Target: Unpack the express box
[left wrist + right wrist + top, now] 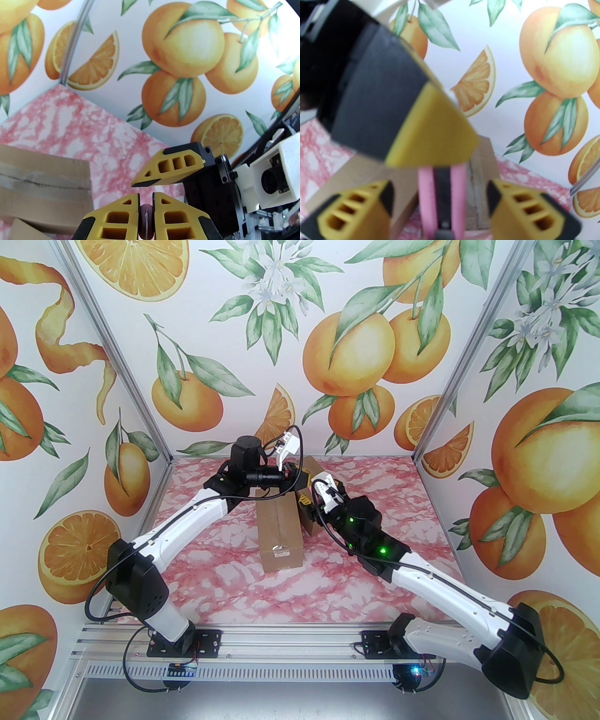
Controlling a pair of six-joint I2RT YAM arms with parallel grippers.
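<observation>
A taped cardboard express box [279, 530] lies in the middle of the pink marble table [187, 577]; the left wrist view shows the second box's taped seam [44, 178]. Both grippers meet just above its far end. My left gripper [145, 194] is shut on a slim pink tool [146, 215] with a dark middle. In the right wrist view that tool [426, 199] stands between the fingers of my right gripper [440, 187], which are spread wide and apart from it. A left finger [431, 131] looms blurred above. In the top view the left gripper [297, 474] sits over the right gripper [305, 502].
A second cardboard box [313, 527] leans beside the first, partly hidden by the right arm. Orange-print walls [356, 357] close in the back and sides. The table's near half [300, 591] lies between the arm bases.
</observation>
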